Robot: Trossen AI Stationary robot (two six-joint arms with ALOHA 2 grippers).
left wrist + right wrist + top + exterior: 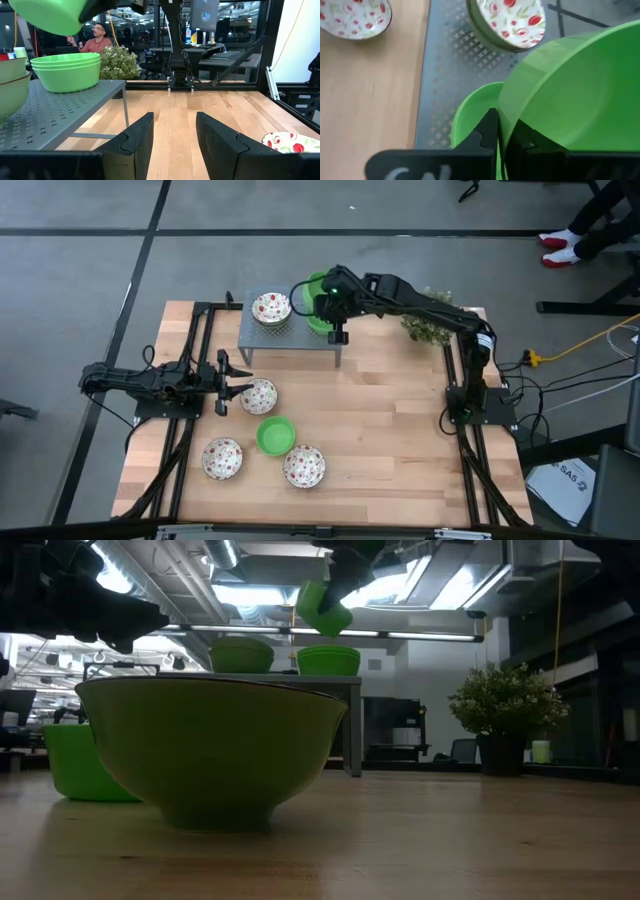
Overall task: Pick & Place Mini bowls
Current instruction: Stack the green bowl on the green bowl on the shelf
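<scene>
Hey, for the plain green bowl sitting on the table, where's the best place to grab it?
Probably the rim of the green bowl, from straight above, one finger inside and one outside. It sits upright and open, and its rounded wall offers little side grip. Patterned bowls crowd it closely.

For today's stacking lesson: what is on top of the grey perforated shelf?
The shelf carries a stack of speckled bowls and a stack of green bowls. The green bowl held above covers that stack's inside.

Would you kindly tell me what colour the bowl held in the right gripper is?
Plain bright green; the held bowl shows best in the right wrist view.
</scene>
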